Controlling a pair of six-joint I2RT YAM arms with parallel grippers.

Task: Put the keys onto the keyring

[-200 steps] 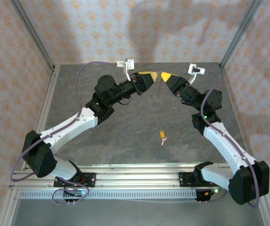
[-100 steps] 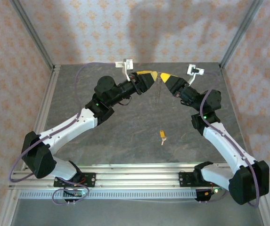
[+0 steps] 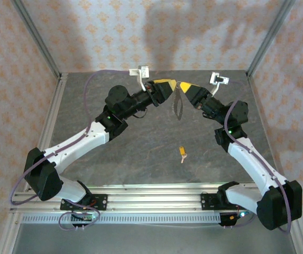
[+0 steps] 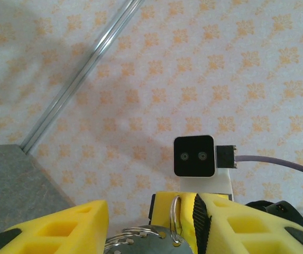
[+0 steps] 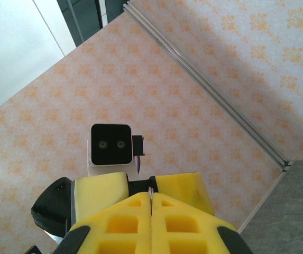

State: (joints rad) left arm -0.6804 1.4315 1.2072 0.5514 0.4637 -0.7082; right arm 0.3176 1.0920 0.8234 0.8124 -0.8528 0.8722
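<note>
Keyring [image 3: 178, 104] pinched in right gripper [image 5: 150, 198], left gripper [image 3: 170, 86] parted; overhead, lone key [image 3: 182, 152] on table [image 3: 114, 153].

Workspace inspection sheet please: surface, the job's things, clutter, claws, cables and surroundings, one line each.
Surface: grey table, flat, stone-look top.
Job's things: key with an orange head lies flat near the middle of the table, apart from both arms. The keyring hangs in the air below the two claw tips; I cannot make out any key on it.
Clutter: nothing seen.
Claws: right claw is shut on the keyring. Left claw is close at the ring; it is partly open.
Cables: purple cables run along the arms, away from the key.
Surroundings: patterned walls, metal frame posts, mounting rail at the near edge.
</note>
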